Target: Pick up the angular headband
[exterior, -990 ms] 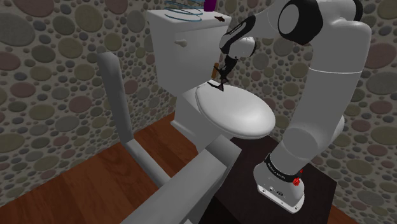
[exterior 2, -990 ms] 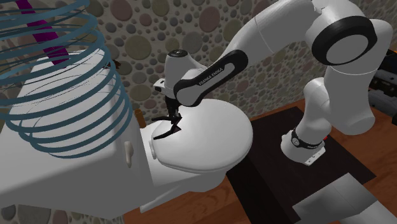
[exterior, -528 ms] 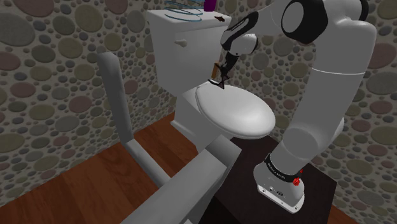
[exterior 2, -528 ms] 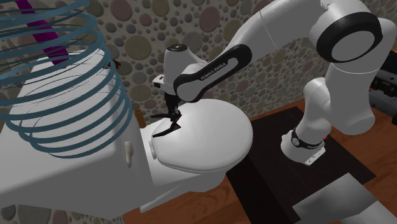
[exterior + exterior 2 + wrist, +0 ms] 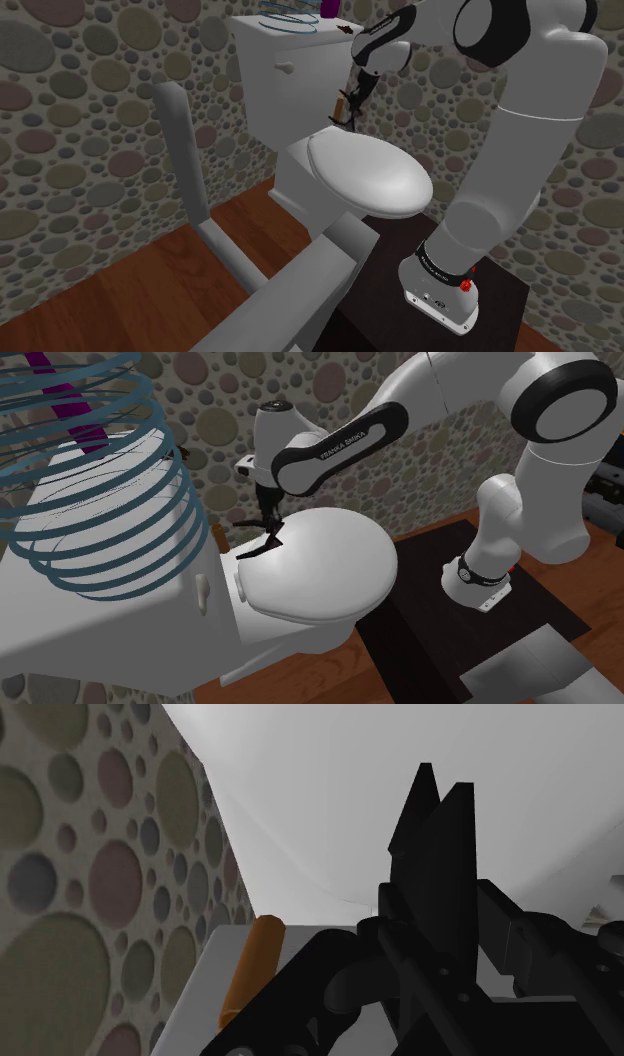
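Observation:
The angular headband (image 5: 257,545) is a thin black piece with sharp bends. It hangs just above the rear of the white toilet lid (image 5: 325,572), next to the tank (image 5: 120,602). My black gripper (image 5: 269,528) is shut on it from above. In the shoulder view the gripper (image 5: 349,110) holds the headband (image 5: 344,122) in front of the tank (image 5: 285,85), clear of the lid (image 5: 375,175). In the wrist view the fingertips (image 5: 428,799) stand close together, with the headband's black bars (image 5: 345,969) across them.
A small orange rod (image 5: 251,969) lies by the spotted wall close to the gripper. A blue wire coil (image 5: 95,482) and a purple item (image 5: 327,8) sit on the tank top. A grey rail (image 5: 185,150) stands at the shoulder view's left. The dark stand (image 5: 500,300) is at the lower right.
The gripper has risen and drawn back toward the tank with the headband in it. The headband no longer touches the rear of the lid.

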